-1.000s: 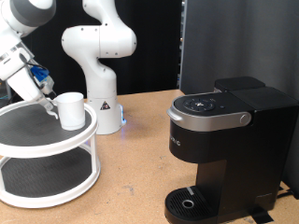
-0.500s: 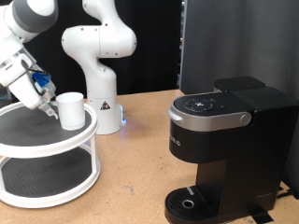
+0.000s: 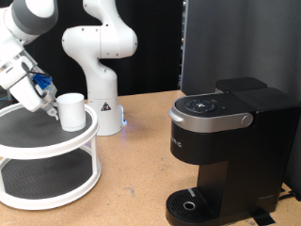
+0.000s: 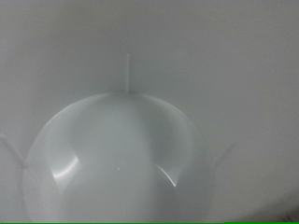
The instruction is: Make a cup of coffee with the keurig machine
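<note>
White ceramic fills the wrist view: the cup (image 4: pixel 117 163) is seen from close up, its round rim and pale inside blurred, against a plain grey-white ground. In the exterior view the cup (image 3: pixel 71 110) stands upright on the top tier of a round white two-tier rack (image 3: pixel 47 179) at the exterior view's left. The gripper (image 3: pixel 47 102) is just beside the cup, at its left side; whether its fingers are spread or pressed on the cup cannot be told. The rack sits on a brown wooden tabletop (image 3: pixel 136 179). A second white robot arm (image 3: pixel 99 56) stands on the table behind the rack. The keurig machine (image 3: pixel 229 151), matte black with a grey lid handle, stands at the exterior view's right, well apart from the cup. A dark panel (image 3: pixel 240 42) and dark backdrop close off the room behind.
</note>
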Controlling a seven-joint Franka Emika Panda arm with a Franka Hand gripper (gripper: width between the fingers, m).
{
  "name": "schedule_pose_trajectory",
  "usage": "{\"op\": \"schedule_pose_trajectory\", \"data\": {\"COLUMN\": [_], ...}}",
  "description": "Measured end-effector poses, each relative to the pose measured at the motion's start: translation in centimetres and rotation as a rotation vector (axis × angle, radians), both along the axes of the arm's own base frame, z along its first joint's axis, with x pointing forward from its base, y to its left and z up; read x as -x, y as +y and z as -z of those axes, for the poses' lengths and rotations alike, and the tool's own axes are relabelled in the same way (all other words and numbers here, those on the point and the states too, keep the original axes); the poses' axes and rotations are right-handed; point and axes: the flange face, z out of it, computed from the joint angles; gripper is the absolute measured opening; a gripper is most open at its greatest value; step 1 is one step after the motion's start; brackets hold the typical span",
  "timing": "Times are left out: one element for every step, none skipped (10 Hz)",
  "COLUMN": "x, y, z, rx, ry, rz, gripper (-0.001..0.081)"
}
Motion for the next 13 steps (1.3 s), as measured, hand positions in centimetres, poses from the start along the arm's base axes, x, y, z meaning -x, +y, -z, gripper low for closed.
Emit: {"op": "schedule_pose_trajectory", "data": {"x": [0.0,0.0,0.0,0.0,0.0,0.0,-0.1,-0.1,-0.2,-0.4,-0.5,-0.7,-0.8], "y": [0.0,0.0,0.0,0.0,0.0,0.0,0.0,-0.1,-0.1,-0.1,0.0,0.2,0.4], "z": [0.0,0.0,0.0,0.0,0.0,-0.1,-0.3,-0.7,-1.4,-2.1,-3.0,-3.8,-4.7], "rx": [-0.001,-0.002,-0.003,-0.003,-0.004,-0.007,-0.014,-0.028,-0.044,-0.057,-0.067,-0.073,-0.078], "ry": [-0.001,-0.002,-0.002,-0.002,-0.001,0.000,0.001,0.007,0.014,0.023,0.033,0.042,0.047], "rz": [0.001,0.003,0.003,0.003,0.002,0.000,-0.005,-0.011,-0.014,-0.013,-0.012,-0.014,-0.020], "gripper": [0.0427,0.0249,0.0249,0.0076,0.0070,0.0070,0.0070,0.0070,0.0070,0.0070,0.0070,0.0070,0.0070]}}
